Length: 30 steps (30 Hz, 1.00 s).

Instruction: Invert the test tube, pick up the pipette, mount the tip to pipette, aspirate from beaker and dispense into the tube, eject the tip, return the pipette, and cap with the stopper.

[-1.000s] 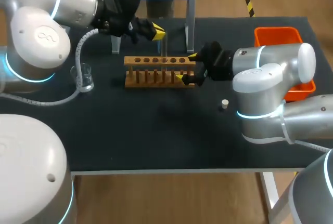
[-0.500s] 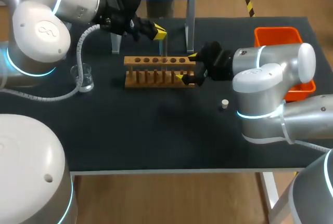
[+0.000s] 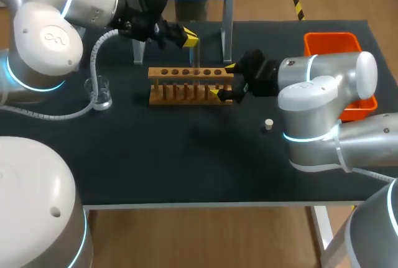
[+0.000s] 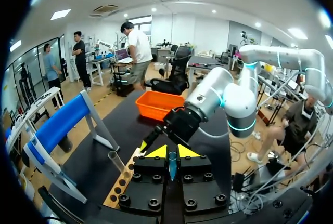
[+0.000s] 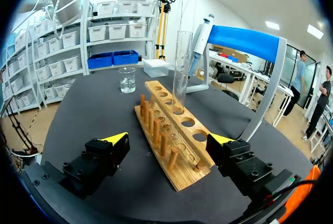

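Right wrist view: the test tube is seen upright, mouth up, in a hole of the wooden rack, so inversion is judged done. Any lift away should be made straight up, so the glass is not tipped. The tube stands just beside the left gripper, whose jaws are drawn nearly together on a slim object. The right gripper is spread wide astride the rack's end.

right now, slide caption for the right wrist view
Open right fingers flank the wooden rack, a test tube upright in it
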Tool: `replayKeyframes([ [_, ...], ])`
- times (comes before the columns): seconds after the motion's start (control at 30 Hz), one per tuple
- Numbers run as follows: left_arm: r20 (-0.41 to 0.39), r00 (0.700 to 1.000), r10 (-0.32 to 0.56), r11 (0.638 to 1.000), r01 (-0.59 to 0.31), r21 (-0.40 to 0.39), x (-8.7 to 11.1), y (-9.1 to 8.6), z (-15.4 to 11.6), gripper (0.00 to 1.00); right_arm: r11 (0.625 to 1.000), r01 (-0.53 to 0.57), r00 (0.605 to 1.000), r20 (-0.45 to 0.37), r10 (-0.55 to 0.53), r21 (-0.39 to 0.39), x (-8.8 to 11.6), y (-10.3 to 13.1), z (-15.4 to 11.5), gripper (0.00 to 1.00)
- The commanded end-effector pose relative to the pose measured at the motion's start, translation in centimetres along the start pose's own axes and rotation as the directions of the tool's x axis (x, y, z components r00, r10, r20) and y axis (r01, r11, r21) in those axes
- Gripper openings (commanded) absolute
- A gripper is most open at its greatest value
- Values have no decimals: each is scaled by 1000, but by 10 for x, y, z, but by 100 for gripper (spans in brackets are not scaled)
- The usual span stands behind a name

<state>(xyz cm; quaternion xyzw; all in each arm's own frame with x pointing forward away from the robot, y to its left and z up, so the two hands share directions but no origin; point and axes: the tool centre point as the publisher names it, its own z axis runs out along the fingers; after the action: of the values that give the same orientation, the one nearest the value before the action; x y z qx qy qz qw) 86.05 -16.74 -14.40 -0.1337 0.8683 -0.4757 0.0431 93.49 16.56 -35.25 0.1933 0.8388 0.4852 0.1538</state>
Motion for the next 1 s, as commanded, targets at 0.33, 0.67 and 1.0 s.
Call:
replayKeyframes([
  [0.33, -2, 1000, -1, 1000, 1, -3, 0, -1, -1, 0, 1000, 0, 1000, 2, 0, -2, 0, -1, 0, 100],
  [0.67, -2, 1000, -1, 1000, 1, -3, 0, -1, -1, 0, 996, 27, 1000, 12, -26, -81, 6, 12, -38, 100],
  [1.0, -2, 1000, -1, 1000, 1, -3, 0, -1, -1, 0, 971, 88, 985, -127, -119, -224, 32, 30, -79, 100],
])
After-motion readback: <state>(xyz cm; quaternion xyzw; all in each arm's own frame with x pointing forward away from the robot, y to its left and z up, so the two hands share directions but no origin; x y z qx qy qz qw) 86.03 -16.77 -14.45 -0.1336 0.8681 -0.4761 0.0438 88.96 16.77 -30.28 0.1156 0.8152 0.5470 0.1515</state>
